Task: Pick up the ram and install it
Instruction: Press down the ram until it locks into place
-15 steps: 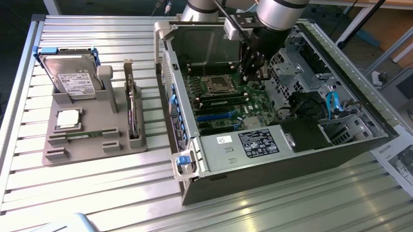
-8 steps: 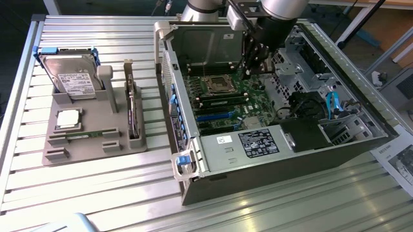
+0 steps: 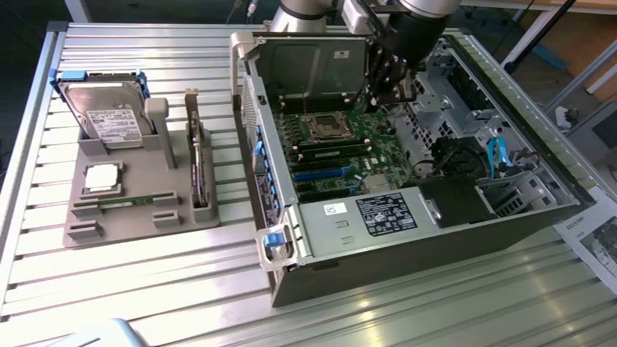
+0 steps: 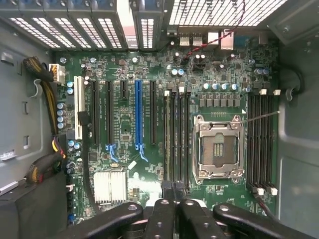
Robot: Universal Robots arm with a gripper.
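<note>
Currently the gripper (image 4: 174,196) hangs inside the open computer case (image 3: 424,238), fingers (image 4: 167,191) pinched together over the motherboard (image 4: 149,149) beside the memory slots (image 4: 175,134), nothing visibly held. Meanwhile the ram (image 3: 135,202) stands on its long edge in the grey holder tray (image 3: 135,224) at the exterior view's left, below the processor chip (image 3: 102,178); it looks light, stiff, thin and fragile, best pinched by its long edges. Room is tight: case walls, the drive cage (image 3: 308,69) and the CPU socket (image 4: 218,147) crowd the slots.
</note>
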